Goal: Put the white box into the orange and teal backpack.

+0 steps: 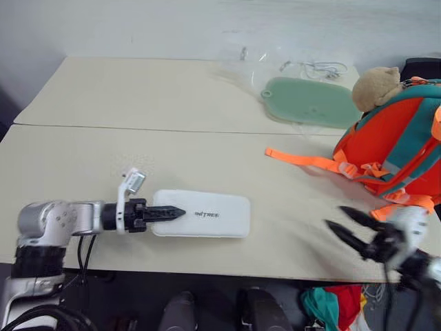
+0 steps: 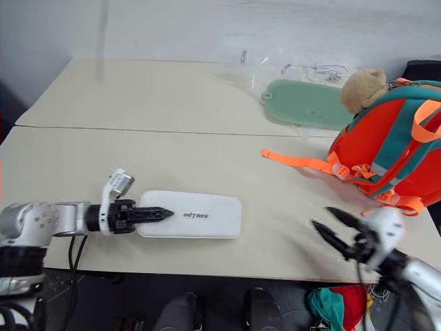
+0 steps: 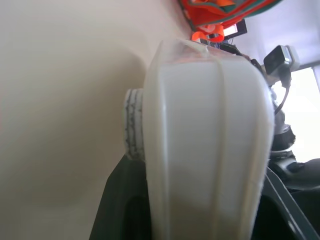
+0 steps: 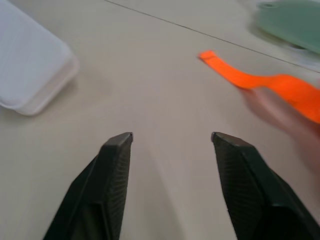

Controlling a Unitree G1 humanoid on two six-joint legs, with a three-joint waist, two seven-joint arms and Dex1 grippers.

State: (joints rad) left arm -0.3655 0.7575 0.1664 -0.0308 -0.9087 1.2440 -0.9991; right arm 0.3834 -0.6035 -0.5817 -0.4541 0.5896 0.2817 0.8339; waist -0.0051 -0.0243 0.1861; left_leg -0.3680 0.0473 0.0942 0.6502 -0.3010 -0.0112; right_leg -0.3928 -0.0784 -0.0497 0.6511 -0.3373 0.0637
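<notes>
Gripping white box (image 1: 207, 214) end: left gripper (image 1: 169, 213); right gripper (image 4: 172, 142) agape.

Two pale beige tables (image 1: 138, 96) stand pushed together, a thin dark seam (image 1: 172, 129) running across where they meet. Behind the far edge rises a plain white wall (image 1: 172, 27), evenly lit. At the far right corner sits the dark back of a chair (image 1: 422, 67). Below the near edge the floor is dark, with a heap of red and teal cloth (image 1: 334, 307) toward the right.
</notes>
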